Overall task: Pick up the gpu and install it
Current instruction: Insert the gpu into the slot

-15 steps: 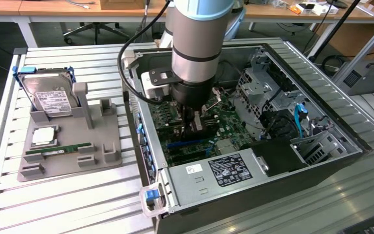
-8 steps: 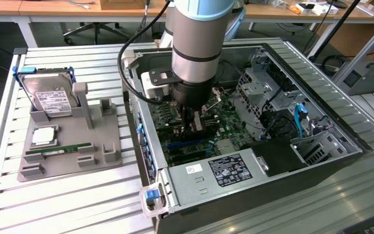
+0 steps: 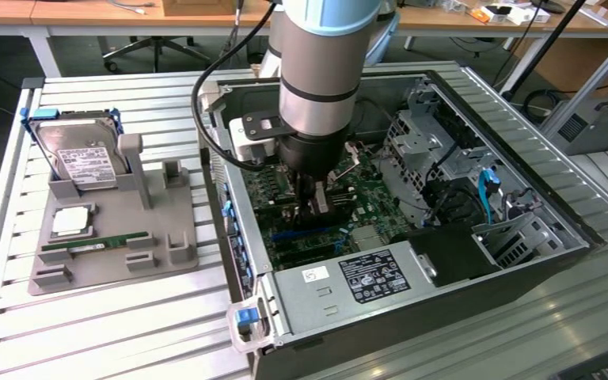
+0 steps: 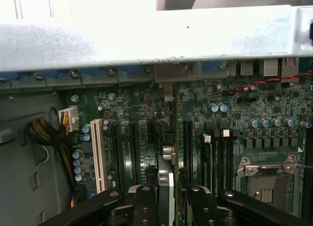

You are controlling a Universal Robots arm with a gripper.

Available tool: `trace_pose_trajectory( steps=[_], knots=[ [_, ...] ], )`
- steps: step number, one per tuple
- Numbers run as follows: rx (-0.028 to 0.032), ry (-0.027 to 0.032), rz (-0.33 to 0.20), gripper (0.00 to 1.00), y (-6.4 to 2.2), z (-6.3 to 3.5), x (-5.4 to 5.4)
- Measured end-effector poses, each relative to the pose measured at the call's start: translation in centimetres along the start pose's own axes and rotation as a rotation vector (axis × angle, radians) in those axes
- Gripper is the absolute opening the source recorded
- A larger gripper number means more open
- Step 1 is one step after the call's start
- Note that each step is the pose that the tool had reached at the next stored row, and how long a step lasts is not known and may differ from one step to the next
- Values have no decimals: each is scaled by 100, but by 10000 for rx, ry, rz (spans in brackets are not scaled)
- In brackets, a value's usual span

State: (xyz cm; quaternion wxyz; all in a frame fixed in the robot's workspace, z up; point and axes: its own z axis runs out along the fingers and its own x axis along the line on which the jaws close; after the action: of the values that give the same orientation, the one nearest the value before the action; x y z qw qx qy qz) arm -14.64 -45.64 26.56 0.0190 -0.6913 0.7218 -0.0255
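GPU (image 4: 166, 187) held on edge between the black gripper fingers (image 4: 142, 204), seen end-on in the wrist view as a thin card with a silver part along its near side, standing upright over the green motherboard (image 4: 146, 113) and lined up with the long black expansion slots (image 4: 133, 147). Gripper (image 4: 167, 199) clamped on the card from both faces, one finger on each side. Cannot tell whether the card's lower edge is already touching a slot or just above it (the card's own body hides that spot). Beside it on the board, a white slot (image 4: 98, 155), a row of small blue capacitors (image 4: 78, 162), and farther across, the open CPU socket (image 4: 266, 179) with its metal frame. In the exterior view, the grey arm (image 3: 320, 71) reaching straight down into the open computer case (image 3: 515, 261), gripper (image 3: 313, 207) low over the motherboard with the card hard to make out beneath it. Power supply (image 3: 373, 277) with its label sitting along the case's near edge. Well apart on the exterior view's left, on the slatted table (image 3: 104, 340), a grey parts holder (image 3: 167, 237) carrying a hard drive (image 3: 82, 162) propped at a tilt, a CPU (image 3: 72, 222) lying flat, and a narrow green RAM stick (image 3: 98, 244).
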Motion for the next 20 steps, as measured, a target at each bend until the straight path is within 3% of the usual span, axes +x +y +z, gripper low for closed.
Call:
trace_pose_trajectory(
  steps=[20],
  knots=[
    [-16, 3, -3, 27, -25, -7, -1]
  ],
)
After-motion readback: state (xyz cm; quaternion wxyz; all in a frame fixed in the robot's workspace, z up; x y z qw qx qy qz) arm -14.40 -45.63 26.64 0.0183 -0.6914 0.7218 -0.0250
